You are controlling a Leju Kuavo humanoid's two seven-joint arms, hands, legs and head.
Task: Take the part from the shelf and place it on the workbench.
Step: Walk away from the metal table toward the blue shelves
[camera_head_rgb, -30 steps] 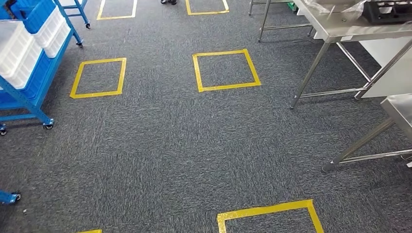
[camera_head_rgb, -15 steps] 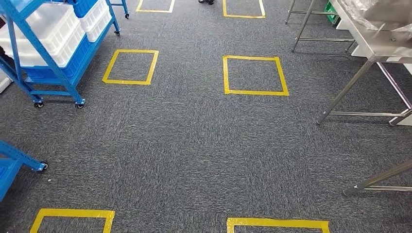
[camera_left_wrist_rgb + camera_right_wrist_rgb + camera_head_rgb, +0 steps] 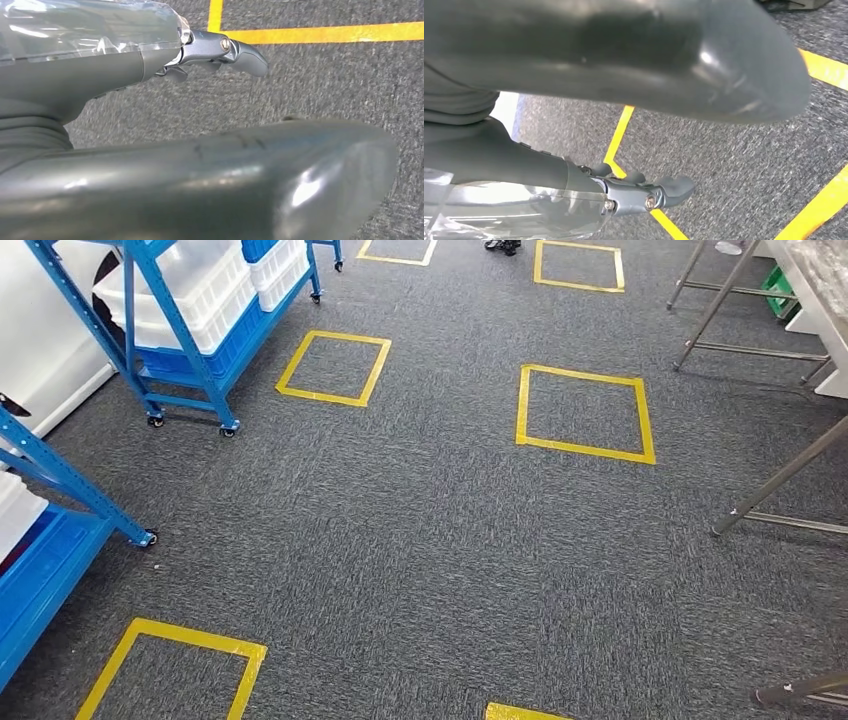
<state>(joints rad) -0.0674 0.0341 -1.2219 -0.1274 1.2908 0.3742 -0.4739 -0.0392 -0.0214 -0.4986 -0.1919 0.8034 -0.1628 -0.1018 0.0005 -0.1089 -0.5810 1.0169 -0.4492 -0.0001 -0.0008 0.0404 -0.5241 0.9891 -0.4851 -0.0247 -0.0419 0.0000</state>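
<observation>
Head view has swung left; blue shelf nearer.

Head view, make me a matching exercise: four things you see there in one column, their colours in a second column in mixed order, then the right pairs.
Things:
1. shelf frame
2. crates
3. tape squares
4. carpet

Colours:
A. yellow
B. dark grey
C. blue
D. white

Pairs: 1-C, 2-D, 3-A, 4-B
</observation>
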